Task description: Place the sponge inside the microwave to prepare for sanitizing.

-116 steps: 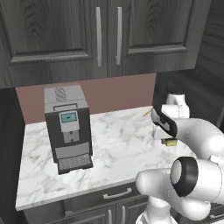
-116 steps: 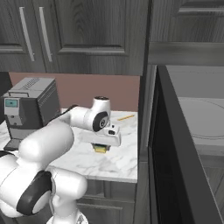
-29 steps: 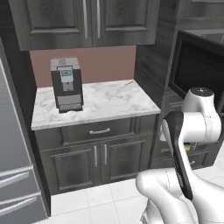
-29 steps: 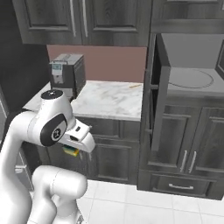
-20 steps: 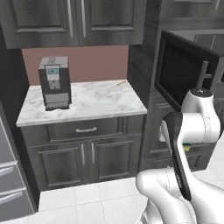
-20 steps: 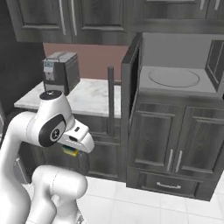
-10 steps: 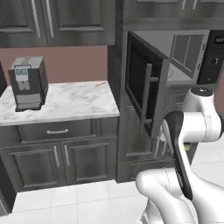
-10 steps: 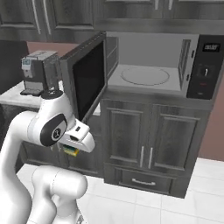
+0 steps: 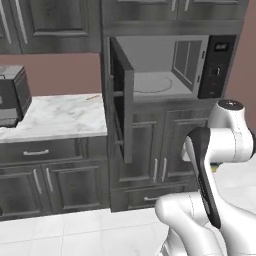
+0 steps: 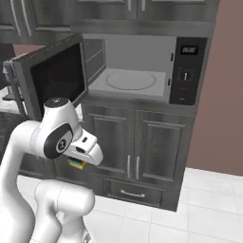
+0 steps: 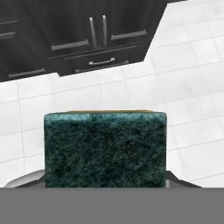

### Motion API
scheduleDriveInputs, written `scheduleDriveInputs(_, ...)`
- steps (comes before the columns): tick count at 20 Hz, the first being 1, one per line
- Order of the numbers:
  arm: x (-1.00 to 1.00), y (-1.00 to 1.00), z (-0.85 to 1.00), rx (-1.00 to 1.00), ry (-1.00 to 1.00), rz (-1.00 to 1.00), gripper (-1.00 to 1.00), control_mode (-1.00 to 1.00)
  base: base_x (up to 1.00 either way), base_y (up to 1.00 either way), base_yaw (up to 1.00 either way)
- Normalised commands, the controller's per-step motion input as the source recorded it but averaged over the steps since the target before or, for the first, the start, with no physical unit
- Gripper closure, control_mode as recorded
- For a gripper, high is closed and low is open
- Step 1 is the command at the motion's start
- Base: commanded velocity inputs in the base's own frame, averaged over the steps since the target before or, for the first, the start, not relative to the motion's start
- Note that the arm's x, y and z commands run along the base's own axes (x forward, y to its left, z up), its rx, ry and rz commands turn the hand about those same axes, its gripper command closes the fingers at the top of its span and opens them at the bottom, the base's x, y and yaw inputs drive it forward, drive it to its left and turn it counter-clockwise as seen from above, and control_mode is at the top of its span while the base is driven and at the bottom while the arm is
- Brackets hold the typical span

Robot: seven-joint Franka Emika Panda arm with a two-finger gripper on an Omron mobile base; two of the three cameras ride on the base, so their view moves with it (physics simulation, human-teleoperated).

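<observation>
The fingertips are hidden behind the sponge (image 11: 105,148), whose dark green face blocks the lower hand view. The gripper (image 10: 77,163) clamps the sponge between its jaws, low beside the robot's body. Well above and ahead of the jaws, the microwave (image 10: 135,71) stands with its door swung wide, its cavity unobstructed.

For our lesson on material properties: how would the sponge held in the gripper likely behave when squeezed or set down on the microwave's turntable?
The sponge has a fibrous green scouring face over a yellow layer, so it probably compresses and grips well rather than slipping. It looks small beside the microwave, so likely light. Its flat, blocky shape suggests it should rest on the turntable without rolling.
</observation>
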Motion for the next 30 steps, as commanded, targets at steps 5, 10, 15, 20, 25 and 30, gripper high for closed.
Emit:
scheduleDriveInputs(5,0.00,0.00,0.00,0.00,0.00,0.00,1.00,1.00,0.64,-0.57,0.07)
scheduleDriveInputs(10,0.00,0.00,0.00,0.00,0.00,0.00,1.00,1.00,0.84,-0.43,0.19)
scheduleDriveInputs(15,0.00,0.00,0.00,0.00,0.00,0.00,1.00,1.00,0.64,-0.25,0.23)
scheduleDriveInputs(20,0.00,0.00,0.00,0.00,0.00,0.00,1.00,1.00,0.44,-0.19,0.21)
scheduleDriveInputs(25,0.00,0.00,0.00,0.00,0.00,0.00,1.00,1.00,0.41,-0.18,0.19)
scheduleDriveInputs(30,0.00,0.00,0.00,0.00,0.00,0.00,1.00,1.00,0.52,-0.35,0.22)
